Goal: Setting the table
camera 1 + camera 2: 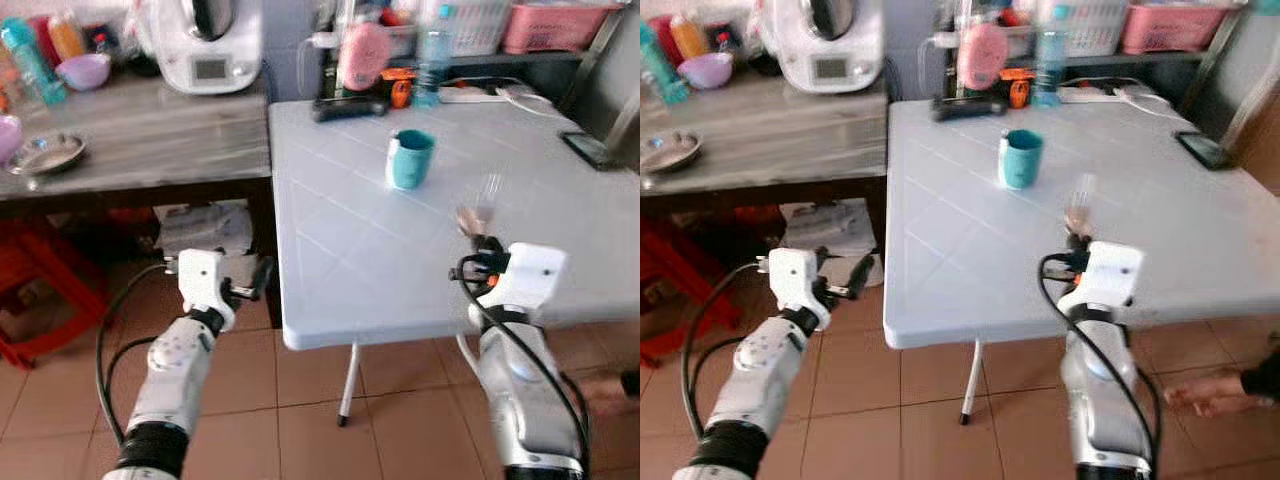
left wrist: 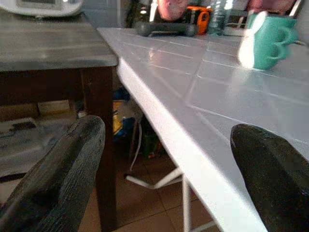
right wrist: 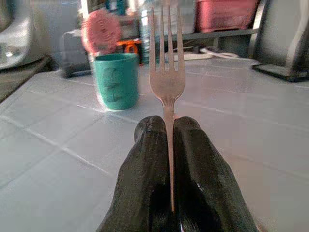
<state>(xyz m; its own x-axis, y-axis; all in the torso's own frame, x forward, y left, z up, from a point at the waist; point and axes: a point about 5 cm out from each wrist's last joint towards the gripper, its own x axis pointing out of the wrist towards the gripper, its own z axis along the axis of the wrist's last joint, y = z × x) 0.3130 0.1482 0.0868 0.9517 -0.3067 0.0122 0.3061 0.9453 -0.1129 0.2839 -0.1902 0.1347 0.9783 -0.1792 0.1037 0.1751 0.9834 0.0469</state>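
Note:
My right gripper [image 1: 482,240] is shut on a metal fork [image 3: 166,82], whose tines stick forward past the black fingers [image 3: 145,164]. It hovers over the near right part of the white table [image 1: 340,250]. A teal mug [image 1: 411,158] stands near the table's middle, beyond the fork [image 1: 484,200]. My left gripper [image 1: 258,280] hangs open left of the table's near left corner, over the tiled floor. In the left wrist view its two black fingers [image 2: 58,179] stand wide apart with nothing between them, and the teal mug [image 2: 268,41] shows beyond.
A wooden side table [image 1: 150,130] at the left carries a white kitchen machine [image 1: 205,40], a steel dish [image 1: 48,152] and a purple bowl [image 1: 84,70]. Bottles, a basket and a power strip [image 1: 470,95] line the white table's far edge. A stand's black foot lies right. A red stool [image 1: 40,290] stands low left.

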